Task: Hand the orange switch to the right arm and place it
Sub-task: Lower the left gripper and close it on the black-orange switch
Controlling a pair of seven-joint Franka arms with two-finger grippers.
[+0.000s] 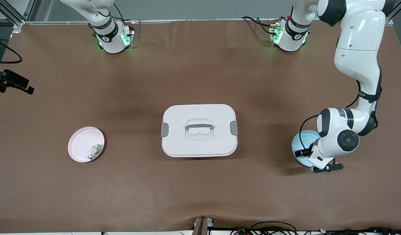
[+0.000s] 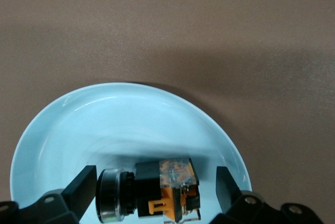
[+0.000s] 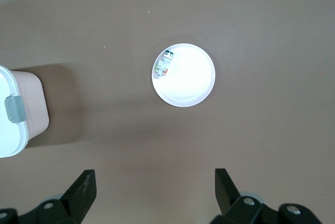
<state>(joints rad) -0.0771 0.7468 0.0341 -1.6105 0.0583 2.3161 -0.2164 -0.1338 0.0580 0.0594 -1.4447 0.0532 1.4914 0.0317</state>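
I am holding the left pincer (image 2: 152, 195) low over the blue plate (image 1: 303, 138), fingers spread on either side of the switch (image 2: 167, 190).

From the front I am seeing only the left arm (image 1: 357, 65) bending down over that plate at its end of the counter (image 1: 200, 189), its wrist hiding whatever lies in the dish; the left wrist view is filling that in, showing the switch lying on its side in the plate between the two fingers, with a gap at each side. The right pincer (image 3: 152, 192) is at the left edge of the front frame, and its own camera is showing it spread wide, waiting high above the pink plate (image 1: 80, 145), which holds a white-and-green part (image 1: 95, 151). The white box (image 1: 199, 130) is sitting lidded mid-counter between the plates.
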